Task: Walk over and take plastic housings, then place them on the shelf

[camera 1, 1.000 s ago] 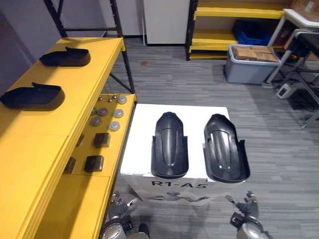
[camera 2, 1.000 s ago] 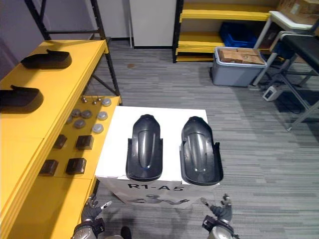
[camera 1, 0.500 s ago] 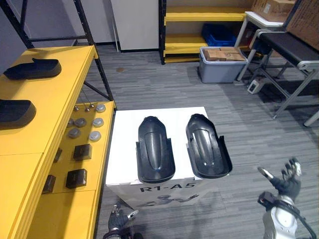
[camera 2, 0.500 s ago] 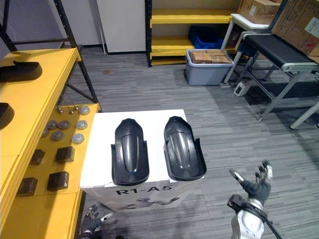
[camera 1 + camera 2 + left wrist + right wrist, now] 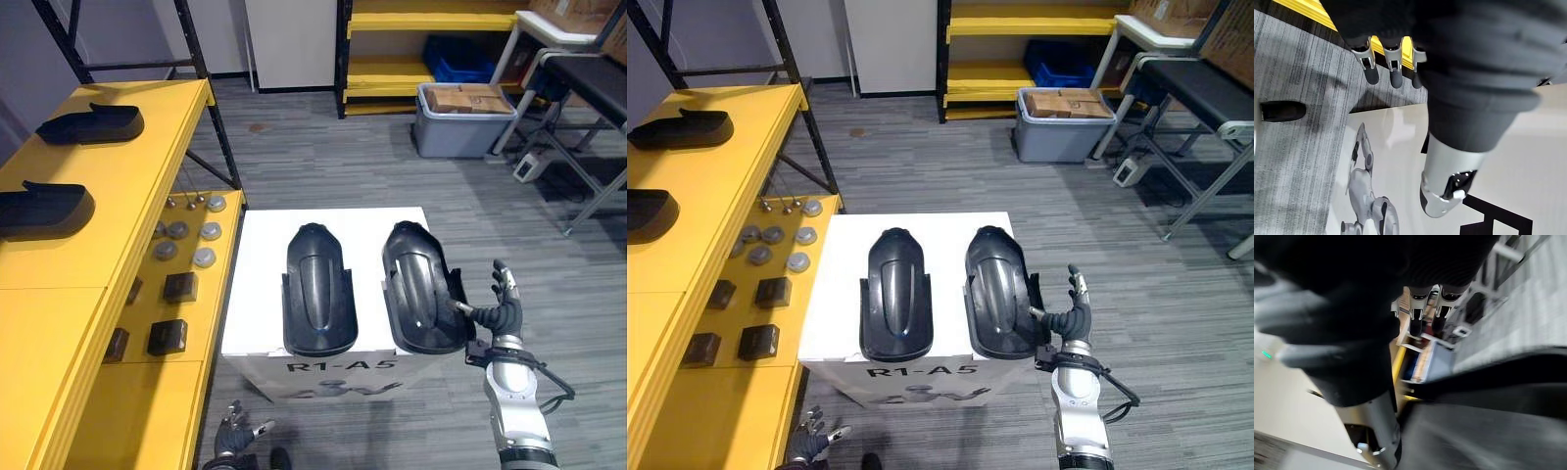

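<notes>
We hold the right hand (image 5: 503, 313), fingers (image 5: 501, 277) wide and empty, just beside the right housing (image 5: 419, 299) to grip it; the left hand (image 5: 238, 434) hangs idle, fingers relaxed.

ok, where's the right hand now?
Left eye view, lower right: the right hand is raised and open, beside the right edge of the right-hand plastic housing on the white box.

The right hand (image 5: 503, 313) is dark and ribbed, its arm (image 5: 516, 416) silver-grey. The left hand (image 5: 1464, 58) has silver, dark-tipped fingers (image 5: 1395, 69).
</notes>
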Tool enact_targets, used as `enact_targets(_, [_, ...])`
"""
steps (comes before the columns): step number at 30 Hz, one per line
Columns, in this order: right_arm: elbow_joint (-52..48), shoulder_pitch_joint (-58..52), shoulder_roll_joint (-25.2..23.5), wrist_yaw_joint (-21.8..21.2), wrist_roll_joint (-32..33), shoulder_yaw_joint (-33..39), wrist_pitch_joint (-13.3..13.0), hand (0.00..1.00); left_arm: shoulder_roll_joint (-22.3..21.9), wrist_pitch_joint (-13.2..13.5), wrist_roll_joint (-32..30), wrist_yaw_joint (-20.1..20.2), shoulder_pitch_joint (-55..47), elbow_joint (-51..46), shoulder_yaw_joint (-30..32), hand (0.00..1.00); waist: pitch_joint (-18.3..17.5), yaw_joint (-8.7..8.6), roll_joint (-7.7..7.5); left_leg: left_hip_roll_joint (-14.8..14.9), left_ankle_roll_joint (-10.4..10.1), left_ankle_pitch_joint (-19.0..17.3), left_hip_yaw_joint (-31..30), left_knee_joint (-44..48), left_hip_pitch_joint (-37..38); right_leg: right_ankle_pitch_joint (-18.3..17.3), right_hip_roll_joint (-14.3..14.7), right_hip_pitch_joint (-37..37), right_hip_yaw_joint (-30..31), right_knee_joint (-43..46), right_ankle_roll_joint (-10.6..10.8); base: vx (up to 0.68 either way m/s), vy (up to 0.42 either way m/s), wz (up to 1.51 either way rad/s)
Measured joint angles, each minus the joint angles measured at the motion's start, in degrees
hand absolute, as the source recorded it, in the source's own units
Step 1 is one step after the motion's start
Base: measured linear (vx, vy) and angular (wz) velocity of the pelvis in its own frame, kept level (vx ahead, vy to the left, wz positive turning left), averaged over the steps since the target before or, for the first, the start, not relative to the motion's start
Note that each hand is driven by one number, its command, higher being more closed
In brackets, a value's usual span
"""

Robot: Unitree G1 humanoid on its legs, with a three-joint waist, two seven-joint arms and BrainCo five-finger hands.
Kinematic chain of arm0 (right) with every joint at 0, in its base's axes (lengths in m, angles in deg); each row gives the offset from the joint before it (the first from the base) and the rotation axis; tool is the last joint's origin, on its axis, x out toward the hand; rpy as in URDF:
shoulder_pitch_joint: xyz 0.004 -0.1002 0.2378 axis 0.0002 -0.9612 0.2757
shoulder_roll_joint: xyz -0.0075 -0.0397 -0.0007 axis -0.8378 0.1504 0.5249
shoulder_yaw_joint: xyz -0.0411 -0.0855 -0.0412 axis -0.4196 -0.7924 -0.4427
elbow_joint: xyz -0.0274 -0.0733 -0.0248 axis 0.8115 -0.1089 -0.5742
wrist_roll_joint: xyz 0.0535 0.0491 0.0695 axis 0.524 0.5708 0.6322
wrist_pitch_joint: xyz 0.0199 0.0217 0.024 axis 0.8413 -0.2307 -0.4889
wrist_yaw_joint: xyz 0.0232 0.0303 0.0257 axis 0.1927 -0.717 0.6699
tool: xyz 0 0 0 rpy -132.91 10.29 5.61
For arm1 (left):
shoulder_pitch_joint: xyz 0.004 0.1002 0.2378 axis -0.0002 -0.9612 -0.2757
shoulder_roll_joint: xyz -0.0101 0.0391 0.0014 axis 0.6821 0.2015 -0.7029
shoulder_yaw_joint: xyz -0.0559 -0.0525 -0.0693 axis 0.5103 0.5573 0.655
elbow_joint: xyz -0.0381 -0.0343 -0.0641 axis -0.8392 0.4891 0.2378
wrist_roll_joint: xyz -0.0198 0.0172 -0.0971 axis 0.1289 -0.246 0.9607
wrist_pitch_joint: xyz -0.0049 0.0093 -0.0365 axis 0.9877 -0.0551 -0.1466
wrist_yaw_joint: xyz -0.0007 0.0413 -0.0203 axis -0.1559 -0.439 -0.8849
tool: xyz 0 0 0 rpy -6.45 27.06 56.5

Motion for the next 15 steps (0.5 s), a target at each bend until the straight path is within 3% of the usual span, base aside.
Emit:
enact_targets(4, [3.59, 1.72, -2.6, 2.47, -5.35, 1.47, 3.65, 0.0, -0.06, -0.09, -0.47, -0.16, -0.05, 0.0, 0.01, 0.0, 0.49, -0.01, 0.68, -0.14, 0.21, 0.73, -0.78, -0.04, -0.83, 0.01, -0.04, -0.46, -0.19, -0.02, 0.01, -0.06, 0.015, 0.08])
enact_targets(7, [6.7, 3.25, -2.99, 3.93, -5.64, 2.06, 4.62, 0.0, -0.36, -0.48, -0.52, -0.23, -0.25, 0.02, 0.1, 0.0, 0.77, 0.06, 0.98, -0.2, 0.2, 0.95, -1.17, -0.08, -0.96, 0.0, -0.03, -0.5, -0.11, -0.1, 0.01, -0.07, 0.016, 0.04])
enact_targets(8, [7.86, 4.23, -2.99, 3.97, -5.64, 2.35, 5.06, 1.0, -0.39, -0.66, -0.51, -0.2, -0.3, 0.09, 0.09, 0.0, 0.81, 0.06, 1.01, -0.24, 0.18, 0.99, -1.4, -0.1, -1.01, -0.02, -0.02, -0.46, -0.09, -0.52, 0.01, -0.06, 0.018, 0.02])
enact_targets(15, [13.82, 8.39, -2.66, 1.37, -3.53, 3.85, 5.07, 1.0, -0.43, -1.34, -0.55, 0.64, 0.07, 0.46, 0.12, 0.0, 0.98, 0.26, 0.93, -0.86, 0.21, 1.09, -3.4, -0.37, -1.37, -0.29, -0.18, 0.61, -0.18, -2.95, 0.29, -0.05, 0.016, 0.01])
